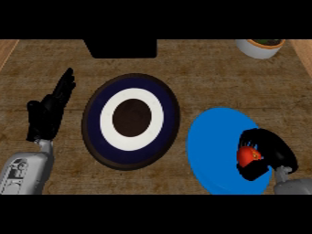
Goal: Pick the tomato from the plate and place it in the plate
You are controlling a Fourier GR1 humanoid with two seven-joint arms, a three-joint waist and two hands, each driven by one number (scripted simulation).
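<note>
A red tomato [247, 155] shows at the right side of the plain blue plate [212, 146], mostly wrapped by my right hand [270, 153], whose fingers curl round it. Whether the tomato rests on the plate or is just off it I cannot tell. To the left lies a second plate [131, 157] with dark blue and white rings and a dark brown centre, with nothing on it. My left hand [49, 109] rests open at the view's left, fingers straight and pointing up, well apart from both plates.
A white bowl [260, 48] with something dark inside stands at the back right. A black block [121, 48] sits at the back centre. Lighter wooden strips border the counter at far left and far right.
</note>
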